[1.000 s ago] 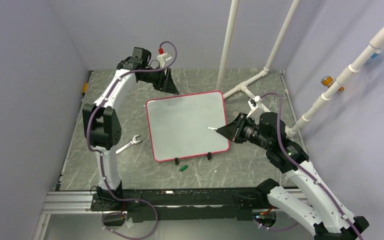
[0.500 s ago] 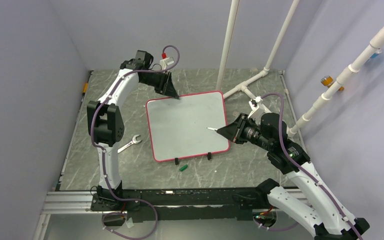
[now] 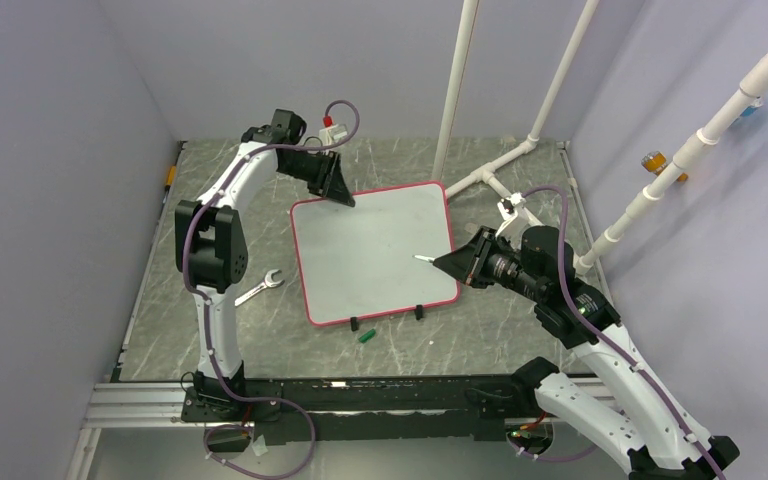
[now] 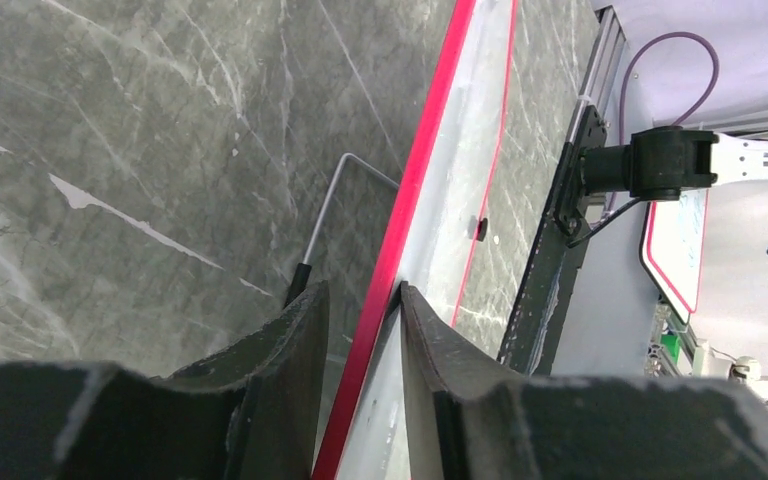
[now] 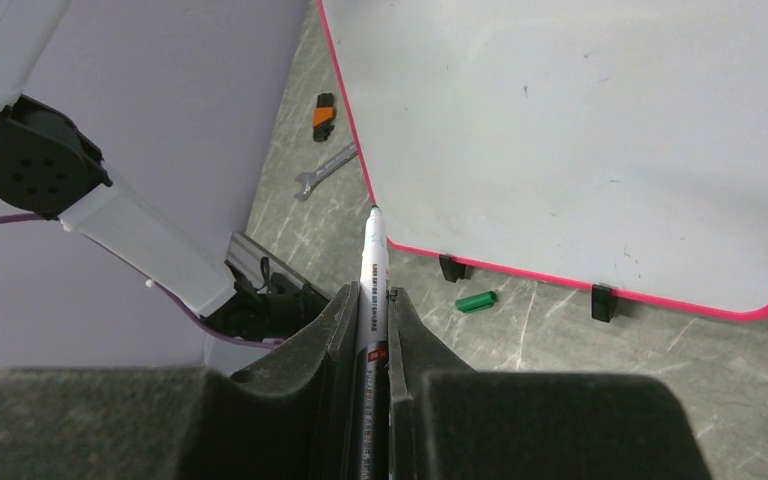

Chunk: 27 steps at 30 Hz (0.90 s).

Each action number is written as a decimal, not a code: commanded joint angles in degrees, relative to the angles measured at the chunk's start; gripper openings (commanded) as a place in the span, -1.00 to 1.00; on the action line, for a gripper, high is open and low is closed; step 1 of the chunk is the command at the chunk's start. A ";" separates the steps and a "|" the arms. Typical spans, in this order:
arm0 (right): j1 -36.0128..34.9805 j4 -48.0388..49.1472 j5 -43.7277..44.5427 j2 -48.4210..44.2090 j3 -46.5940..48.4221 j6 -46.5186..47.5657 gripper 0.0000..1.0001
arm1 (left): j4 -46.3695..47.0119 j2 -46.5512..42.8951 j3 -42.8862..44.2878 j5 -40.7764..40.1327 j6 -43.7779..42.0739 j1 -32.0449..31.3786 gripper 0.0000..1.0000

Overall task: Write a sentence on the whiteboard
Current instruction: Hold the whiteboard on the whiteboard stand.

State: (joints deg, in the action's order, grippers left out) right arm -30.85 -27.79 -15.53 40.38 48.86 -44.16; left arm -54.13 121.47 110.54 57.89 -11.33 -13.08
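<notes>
The whiteboard (image 3: pixel 375 250) lies tilted on the table, white with a red-pink frame and two black clip feet (image 3: pixel 354 322). Its face is blank; no sentence shows on it. My left gripper (image 3: pixel 345 198) is at the board's far edge, left of its middle. In the left wrist view the left gripper (image 4: pixel 362 290) is open and straddles the red frame (image 4: pixel 430 130), one finger touching the white face. My right gripper (image 3: pixel 455 262) is shut on a white marker (image 5: pixel 372 250), whose uncapped tip (image 3: pixel 420 257) hovers over the board's right part. The board (image 5: pixel 580 130) fills the upper right of the right wrist view.
A green marker cap (image 3: pixel 367 336) lies on the table in front of the board. A wrench (image 3: pixel 257 291) lies to the board's left. White PVC pipes (image 3: pixel 505 160) stand at the back right. A wire leg (image 4: pixel 330 210) sticks out behind the board's edge.
My left gripper has come down a little at the board's far edge and now straddles the frame. The right arm and marker have not moved.
</notes>
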 commanded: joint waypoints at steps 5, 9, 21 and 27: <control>0.01 0.89 -0.79 -0.69 1.67 -0.66 -1.00 | -2.40 -1.43 -0.49 4.50 -1.37 -0.36 -0.49; 0.02 0.78 -0.73 -0.91 1.72 -0.75 -1.00 | -2.47 -2.44 -0.95 5.21 -2.01 -0.44 -0.67; 0.05 1.23 -1.20 -0.48 2.28 0.11 -1.00 | 2.40 -11.05 -7.69 0.52 -5.42 -2.03 -1.00; 0.00 0.76 -1.04 -0.80 2.48 0.32 -1.00 | 10.04 -19.37 -16.12 -2.93 -9.08 -3.67 -1.00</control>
State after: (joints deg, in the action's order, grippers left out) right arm -30.85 -27.79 -15.57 40.38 48.86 -44.10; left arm -50.26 109.32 98.43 58.11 -14.63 -15.00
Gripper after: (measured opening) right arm 0.149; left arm 0.161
